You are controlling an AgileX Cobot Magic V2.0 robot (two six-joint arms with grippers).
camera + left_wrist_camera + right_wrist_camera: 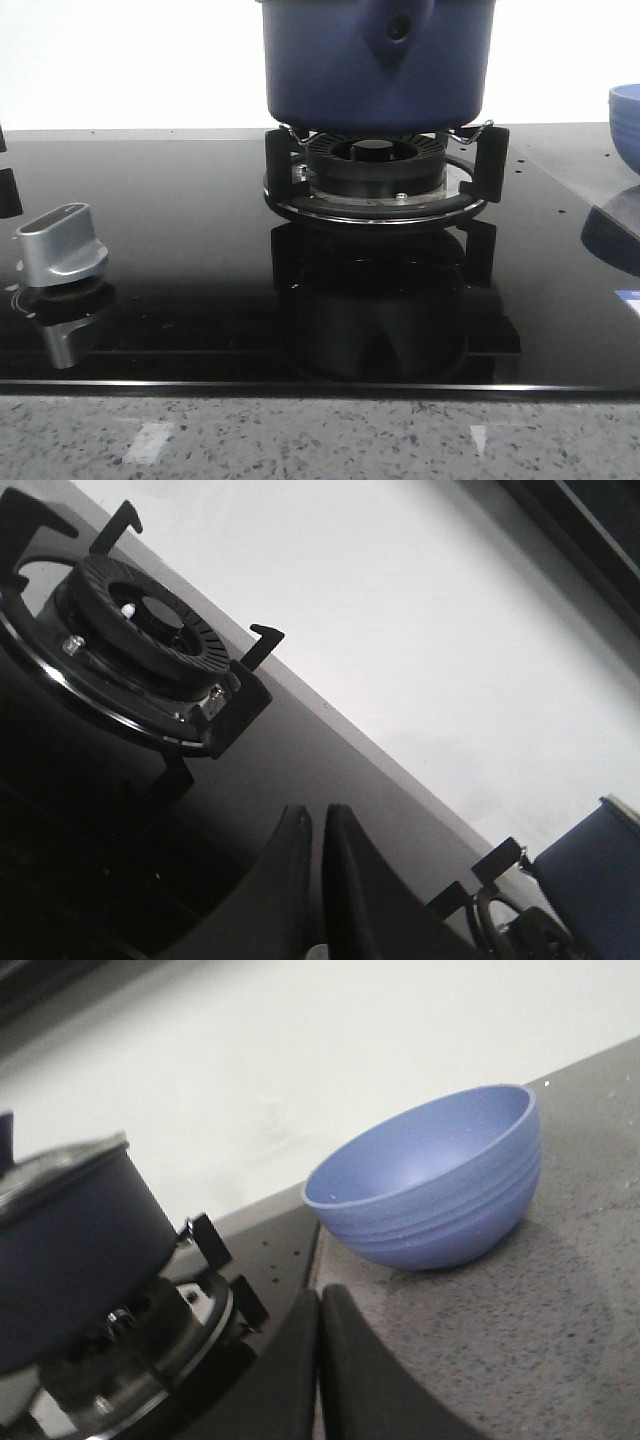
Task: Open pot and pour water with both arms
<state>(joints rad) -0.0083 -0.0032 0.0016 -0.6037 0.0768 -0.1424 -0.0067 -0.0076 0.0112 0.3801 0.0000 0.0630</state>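
The dark-blue pot (376,62) stands on the gas burner (378,168) at the middle back of the black glass hob, its teardrop handle mount facing me. Its top is cut off in the front view. It also shows in the right wrist view (70,1250) with a shiny lid edge, and in the left wrist view (596,880). My left gripper (317,815) is shut and empty over the hob, between a second burner (140,650) and the pot. My right gripper (320,1298) is shut and empty at the hob's right edge, short of the pot. Neither gripper shows in the front view.
A lighter blue bowl (435,1182) sits on the grey stone counter right of the hob; it also shows in the front view (626,125). A silver knob (62,243) stands at the hob's front left. A white wall runs behind.
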